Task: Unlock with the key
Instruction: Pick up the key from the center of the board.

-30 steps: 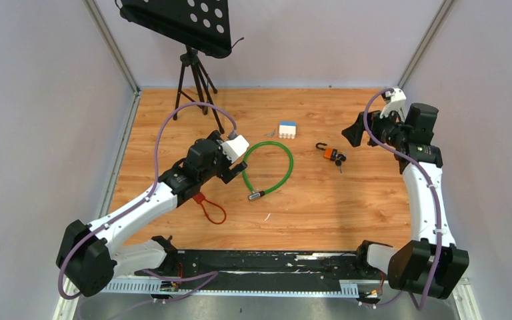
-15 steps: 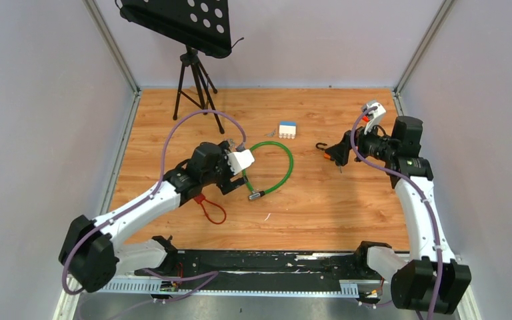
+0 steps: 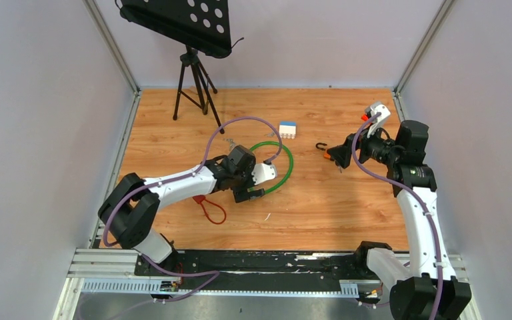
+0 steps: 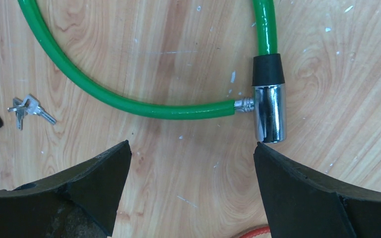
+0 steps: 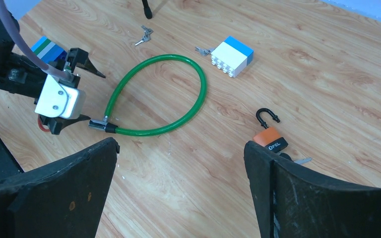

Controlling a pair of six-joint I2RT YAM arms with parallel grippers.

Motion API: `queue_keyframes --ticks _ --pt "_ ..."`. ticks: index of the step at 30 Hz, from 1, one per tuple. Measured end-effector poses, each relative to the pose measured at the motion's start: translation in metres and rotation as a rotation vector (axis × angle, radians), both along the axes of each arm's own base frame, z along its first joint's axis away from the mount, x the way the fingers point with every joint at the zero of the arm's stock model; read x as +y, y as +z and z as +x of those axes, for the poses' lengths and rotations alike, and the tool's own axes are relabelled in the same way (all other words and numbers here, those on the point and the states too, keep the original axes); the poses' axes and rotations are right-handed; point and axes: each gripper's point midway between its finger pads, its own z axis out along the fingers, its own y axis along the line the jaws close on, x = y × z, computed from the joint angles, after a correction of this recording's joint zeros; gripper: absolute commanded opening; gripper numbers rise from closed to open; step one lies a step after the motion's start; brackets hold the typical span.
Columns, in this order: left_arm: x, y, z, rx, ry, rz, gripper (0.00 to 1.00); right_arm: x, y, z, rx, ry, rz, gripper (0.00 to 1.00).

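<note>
Top external: high, from near edge, looking down over table (image 3: 347, 200). Left wrist: close, straight down on green cable lock (image 4: 269, 114). Right wrist: farther, oblique, same lock shared.

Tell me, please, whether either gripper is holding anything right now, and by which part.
Nothing is held. The left gripper is open beside the green cable lock's metal end; the right gripper is open near the orange padlock.

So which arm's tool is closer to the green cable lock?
Left. The left tool sits open right at the green cable lock's metal cylinder; the right tool is farther off, near the orange padlock.
</note>
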Motion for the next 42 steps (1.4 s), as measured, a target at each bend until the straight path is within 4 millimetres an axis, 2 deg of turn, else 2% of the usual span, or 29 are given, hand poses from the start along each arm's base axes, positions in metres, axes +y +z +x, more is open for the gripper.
queue_keyframes --ticks 3,12,17,21,26,30,34,39,42 --pt "0.003 -0.004 0.001 -0.008 0.012 0.032 1.00 0.001 0.000 -0.001 0.000 0.005 0.002 1.00" --pt "0.010 -0.001 0.014 -0.070 0.066 0.055 1.00 0.003 -0.003 0.000 0.015 0.020 0.011 1.00" --pt "0.006 -0.014 0.010 -0.051 0.052 0.080 1.00 0.003 -0.007 0.002 0.030 0.026 0.015 1.00" --pt "-0.006 -0.023 -0.001 -0.041 0.011 0.105 1.00 0.003 -0.009 0.003 0.041 0.026 0.017 1.00" --pt "-0.033 -0.017 -0.016 -0.031 -0.051 0.056 1.00 0.003 -0.012 0.004 0.050 0.026 0.017 1.00" --pt "-0.040 -0.002 -0.018 -0.049 -0.062 0.010 1.00 0.003 -0.012 0.004 0.050 0.027 0.016 1.00" --pt "-0.035 0.030 0.000 -0.109 -0.008 -0.074 1.00 0.003 -0.015 0.006 0.059 0.027 0.016 1.00" --pt "-0.005 0.049 0.053 -0.110 0.205 -0.126 1.00 0.003 -0.018 0.007 0.070 0.027 0.017 1.00" --pt "0.005 0.059 0.087 -0.116 0.338 -0.163 0.99 0.003 -0.020 0.008 0.080 0.027 0.018 1.00"
